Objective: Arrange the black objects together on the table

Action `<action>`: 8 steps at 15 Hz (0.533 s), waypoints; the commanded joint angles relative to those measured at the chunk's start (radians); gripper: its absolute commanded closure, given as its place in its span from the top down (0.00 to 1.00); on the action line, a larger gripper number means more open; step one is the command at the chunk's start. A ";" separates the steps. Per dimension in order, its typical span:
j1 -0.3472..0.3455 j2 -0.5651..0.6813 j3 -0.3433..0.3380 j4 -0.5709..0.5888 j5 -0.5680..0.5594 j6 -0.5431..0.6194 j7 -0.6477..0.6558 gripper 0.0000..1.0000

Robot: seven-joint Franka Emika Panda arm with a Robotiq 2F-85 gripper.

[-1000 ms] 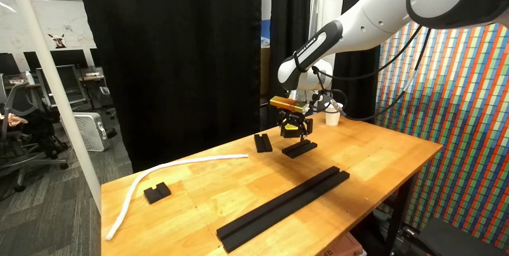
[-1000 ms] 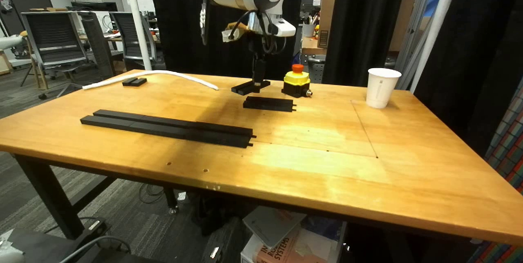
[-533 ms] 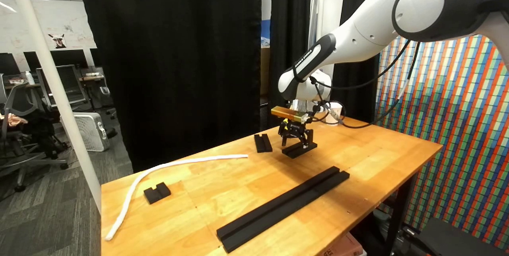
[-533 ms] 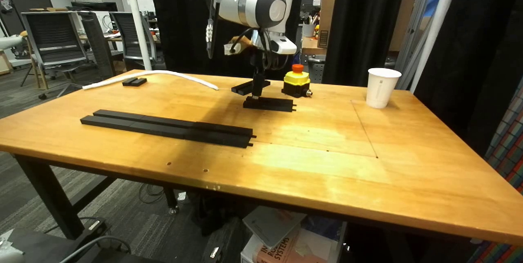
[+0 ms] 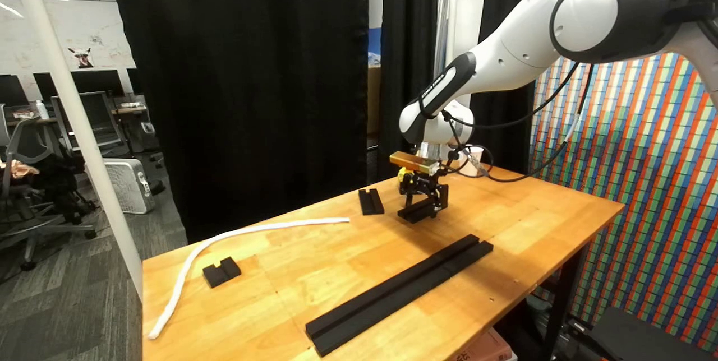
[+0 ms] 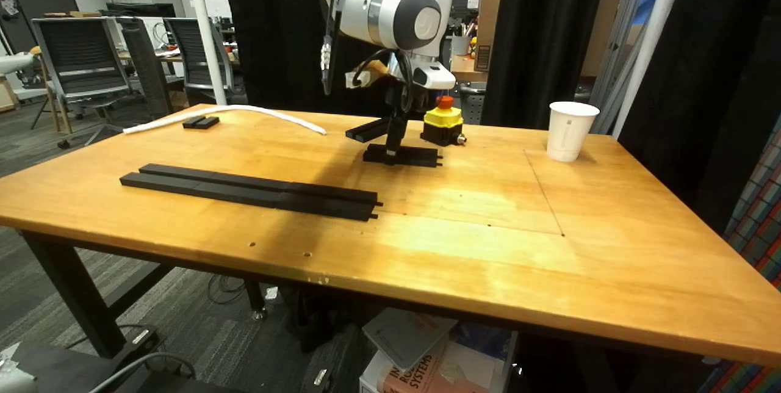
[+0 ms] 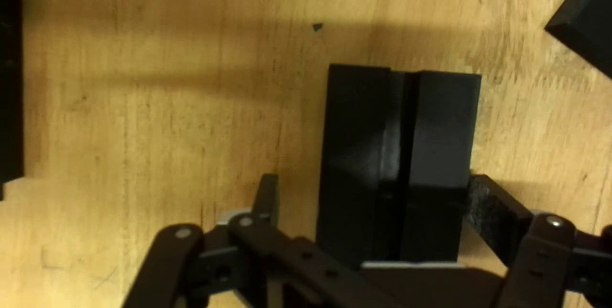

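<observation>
With the claw point(image 7: 374, 193) spread wide astride one loose black slab point(image 7: 361, 155), which lies on the desk point(image 5: 533, 212) apart from the long black strip point(image 5: 402, 294), the step in hand appears to be pick-up; next, centre the claw, close it and lift toward the strip.

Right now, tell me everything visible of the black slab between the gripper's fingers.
The black slab is rectangular, plastic-looking, with a groove along its length and two short pegs at one end. It lies flat on the table, joined to nothing. The open gripper straddles it: one finger stands clear, the other so close that contact is unclear.
</observation>
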 commanded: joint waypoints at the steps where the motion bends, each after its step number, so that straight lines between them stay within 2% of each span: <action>1: -0.007 0.014 -0.014 0.029 0.021 0.005 0.014 1.00; 2: -0.009 0.015 -0.015 0.029 0.019 0.007 0.011 0.75; 3: -0.009 0.016 -0.017 0.030 0.017 0.008 0.013 0.74; 7: -0.012 0.018 -0.017 0.036 0.019 0.012 0.014 0.45; 8: -0.012 0.019 -0.016 0.036 0.019 0.013 0.014 0.45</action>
